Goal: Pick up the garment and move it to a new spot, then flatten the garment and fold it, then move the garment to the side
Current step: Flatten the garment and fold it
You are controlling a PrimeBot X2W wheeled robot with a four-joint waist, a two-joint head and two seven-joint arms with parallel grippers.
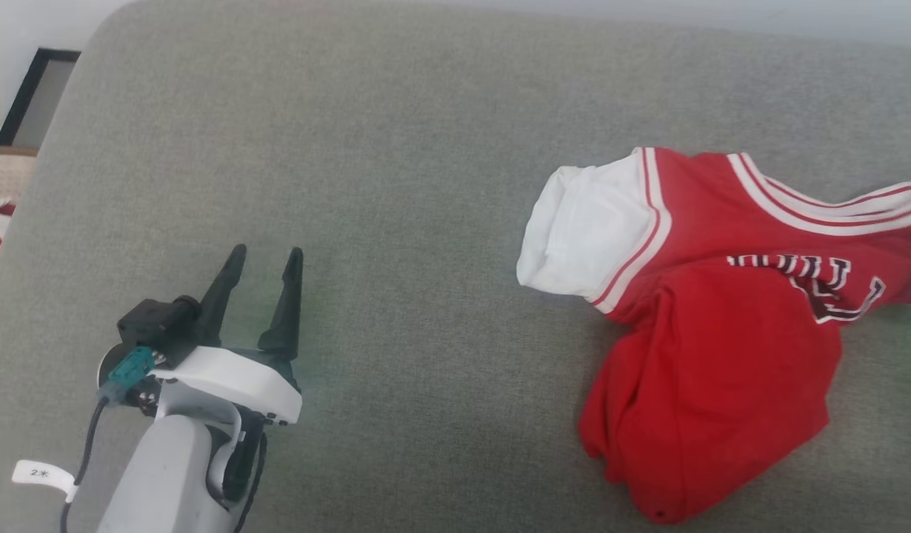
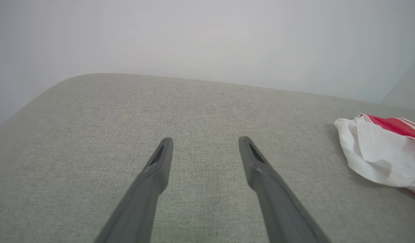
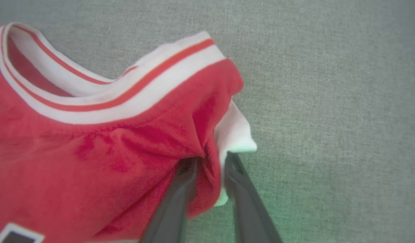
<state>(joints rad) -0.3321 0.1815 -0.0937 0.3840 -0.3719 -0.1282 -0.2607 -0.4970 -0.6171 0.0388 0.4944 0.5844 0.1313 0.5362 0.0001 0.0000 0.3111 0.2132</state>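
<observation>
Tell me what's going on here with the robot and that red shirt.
The robot's right gripper is opening to release a fold of the red jersey near a white sleeve, with cloth bunched between its fingers. The jersey lies crumpled on the grey cushion, not yet flattened or folded. The left gripper is open over bare cushion, well apart from the jersey.
</observation>
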